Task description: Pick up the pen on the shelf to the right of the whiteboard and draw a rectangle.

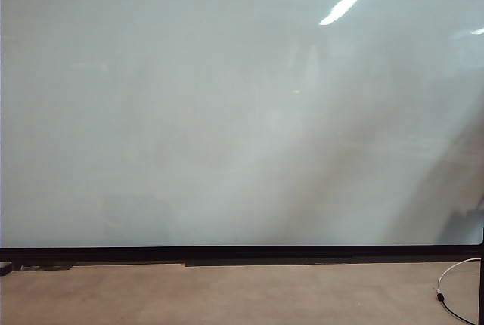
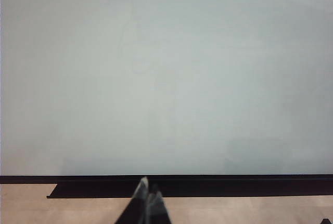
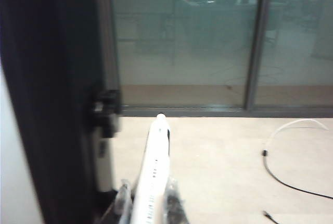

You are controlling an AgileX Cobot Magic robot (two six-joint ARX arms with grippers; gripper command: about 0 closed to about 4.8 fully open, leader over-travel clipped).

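The whiteboard (image 1: 227,113) fills the exterior view, glossy and blank, with a thin black bottom edge; no rectangle shows on it and neither arm is in that view. In the left wrist view the whiteboard (image 2: 166,78) faces my left gripper (image 2: 150,191), whose fingertips are pressed together, empty, low before the black edge. In the right wrist view my right gripper (image 3: 147,186) is shut on the pen (image 3: 156,156), a slim white marker with dark print that sticks out forward beside the board's black side frame (image 3: 52,104). I cannot make out the shelf.
A black bracket (image 3: 106,112) juts from the side frame close to the pen. A white and black cable (image 3: 291,156) lies on the tan floor, also seen as the cable (image 1: 452,287) at the lower right. Glass panels (image 3: 208,41) stand beyond.
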